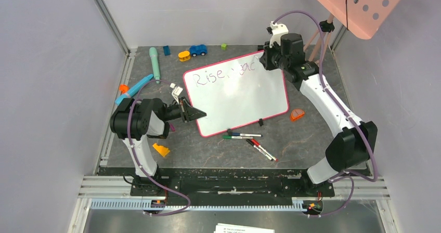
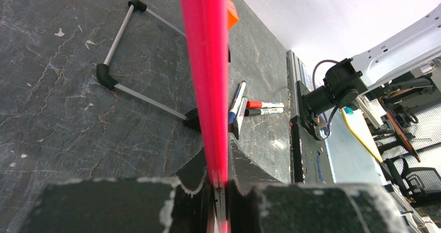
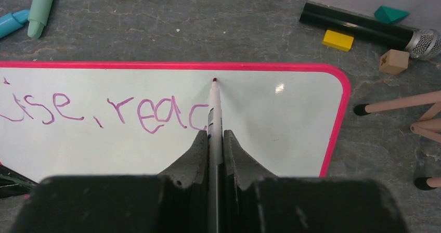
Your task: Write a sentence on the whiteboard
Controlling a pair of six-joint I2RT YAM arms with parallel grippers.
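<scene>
Jaws first, from overhead: the left gripper is pinched on the near-left edge of the whiteboard, steadying it. The right gripper hangs over the board's far edge, its fingers hidden under the wrist. The sentence runs from the left jaws' side toward the right ones, unfinished.

Left wrist view now: jaws clamped tight on the pink rim, which shoots straight out ahead of them, edge-on. Spare markers lie ahead and to the right. That clamp needs to be firm, because any slip would likely wobble a stroke.

Right wrist view: jaws closed on the marker, which pokes straight out between them. The ink reads "ise, reac" to the left of the jaws. The tip sits ahead of them, just short of the far rim and right of the "c". An "h" looks to be next, though whether the tip touches the board is hard to tell from here. The best play is probably light, even pressure and a stroke drawn straight back toward the jaws. It should sit clear of the "c" and stay small, though white space to the right is ample.
</scene>
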